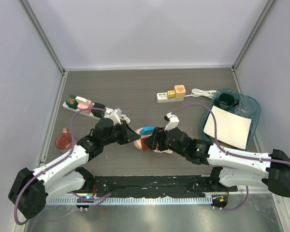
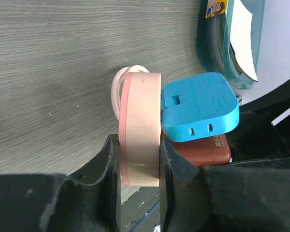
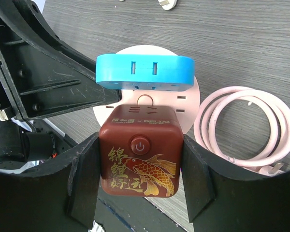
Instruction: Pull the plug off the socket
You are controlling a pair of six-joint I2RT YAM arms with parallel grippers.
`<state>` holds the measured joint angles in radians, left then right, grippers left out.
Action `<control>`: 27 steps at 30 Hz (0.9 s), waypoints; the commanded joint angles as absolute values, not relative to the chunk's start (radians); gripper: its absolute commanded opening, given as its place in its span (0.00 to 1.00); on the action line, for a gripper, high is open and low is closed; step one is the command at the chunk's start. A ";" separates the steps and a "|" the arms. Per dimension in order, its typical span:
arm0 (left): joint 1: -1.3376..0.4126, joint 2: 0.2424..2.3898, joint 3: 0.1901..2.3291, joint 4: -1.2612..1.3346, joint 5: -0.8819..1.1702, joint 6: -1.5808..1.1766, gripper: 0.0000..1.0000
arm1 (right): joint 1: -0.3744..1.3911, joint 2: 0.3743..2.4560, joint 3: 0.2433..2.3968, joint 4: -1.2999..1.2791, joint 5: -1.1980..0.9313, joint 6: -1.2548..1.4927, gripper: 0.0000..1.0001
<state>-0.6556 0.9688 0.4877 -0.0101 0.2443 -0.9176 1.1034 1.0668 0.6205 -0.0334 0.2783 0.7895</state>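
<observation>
A round pink socket (image 2: pixel 141 125) stands on edge, with its pink cable (image 3: pixel 246 125) coiled behind. A blue plug (image 2: pixel 199 106) and a dark red cube plug (image 3: pixel 140 157) with a gold fish sit against its face (image 3: pixel 186 104). My left gripper (image 2: pixel 139 169) is shut on the socket's rim, one finger on each flat side. My right gripper (image 3: pixel 140 179) is shut on the red cube's two sides. In the top view the grippers (image 1: pixel 135 135) (image 1: pixel 157 140) meet at mid-table around the socket (image 1: pixel 144 143) and the blue plug (image 1: pixel 146 130).
A white power strip (image 1: pixel 170 94) with yellow and orange cubes lies at the back. A teal tray (image 1: pixel 253 104) holding white paper stands at the right. Another strip (image 1: pixel 84 106) with plugs lies at the left, near a brown mug (image 1: pixel 64 141).
</observation>
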 commanded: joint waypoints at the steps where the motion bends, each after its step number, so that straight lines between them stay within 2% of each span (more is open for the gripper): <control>1: -0.666 0.950 0.486 0.058 0.282 -0.923 0.00 | 1.106 1.060 0.672 0.066 0.281 0.816 0.39; 2: -0.666 0.946 0.483 0.070 0.284 -0.930 0.00 | 1.106 1.063 0.666 0.072 0.269 0.819 0.46; 6: -0.666 0.948 0.488 0.083 0.288 -0.945 0.00 | 1.106 1.086 0.658 0.097 0.255 0.827 0.59; 13: -0.666 0.951 0.505 0.061 0.267 -0.937 0.00 | 1.106 1.161 0.709 0.071 0.241 0.824 0.66; 16: -0.666 0.946 0.499 0.054 0.249 -0.933 0.00 | 1.104 1.173 0.719 0.046 0.256 0.828 0.66; 19: -0.666 0.934 0.497 0.043 0.226 -0.928 0.00 | 1.106 1.181 0.738 0.012 0.270 0.830 0.74; 27: -0.666 0.916 0.492 0.040 0.210 -0.916 0.00 | 1.106 1.226 0.765 0.008 0.232 0.831 0.77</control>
<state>-0.6544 0.9531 0.4801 -0.0498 0.1879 -0.9134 1.1019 1.2026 0.7002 -0.0540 0.2630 0.8158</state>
